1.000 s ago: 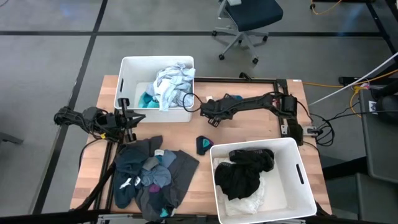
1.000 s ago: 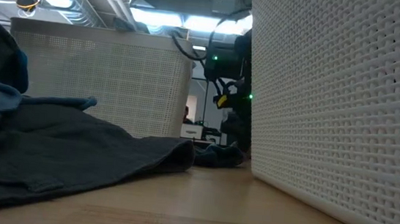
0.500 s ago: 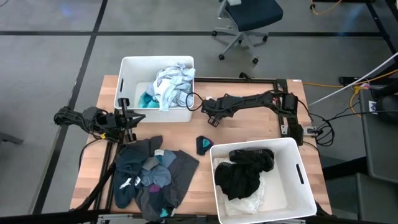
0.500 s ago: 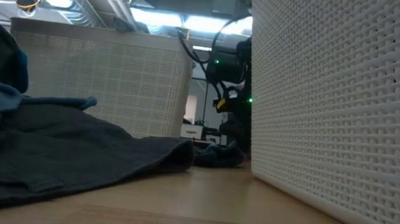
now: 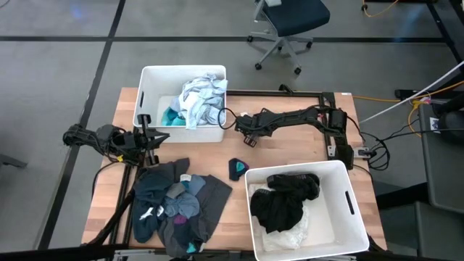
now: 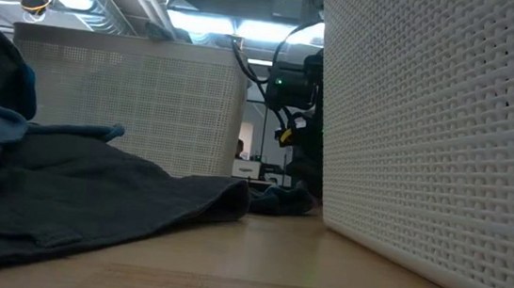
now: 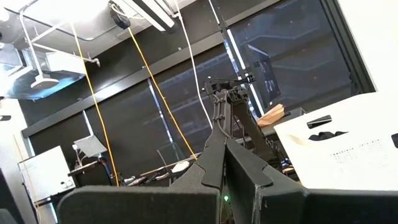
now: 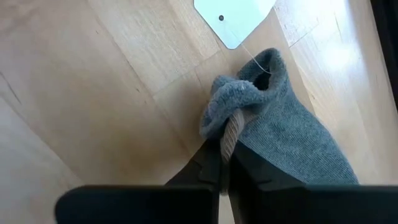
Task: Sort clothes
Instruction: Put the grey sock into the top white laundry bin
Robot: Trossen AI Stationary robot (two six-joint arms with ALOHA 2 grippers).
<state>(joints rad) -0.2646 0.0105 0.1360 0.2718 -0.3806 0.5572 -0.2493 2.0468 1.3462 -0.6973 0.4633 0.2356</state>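
Sock (image 8: 283, 134), a grey one, is pinched in the right gripper (image 8: 225, 163), fingers closed tight on a fold of its cuff, with the rest of it trailing off over the wooden table (image 8: 93, 93). A white tag (image 8: 235, 18) sits on the table just past the cuff, tied to it by a thin thread. From above, that gripper (image 5: 249, 130) is out over the middle of the table, just beside the right wall of the far bin (image 5: 148, 80), and the sock itself is hard to pick out under it.

Next nearest is a small dark teal piece (image 5: 238, 169) lying on its own, right up against the corner of the near bin (image 5: 348, 199). That bin has black clothes (image 5: 286, 199) in it with something white (image 5: 290, 238) showing underneath. The far bin holds pale grey-blue fabric (image 5: 199, 98) and a bit of teal (image 5: 172, 116).

The big unsorted pile (image 5: 174, 206) of dark grey, blue and teal stuff is on the near left part of the table.

The left gripper (image 5: 148, 139) is parked off at the left edge, just above the pile, touching nothing. Its fingers are pressed together.
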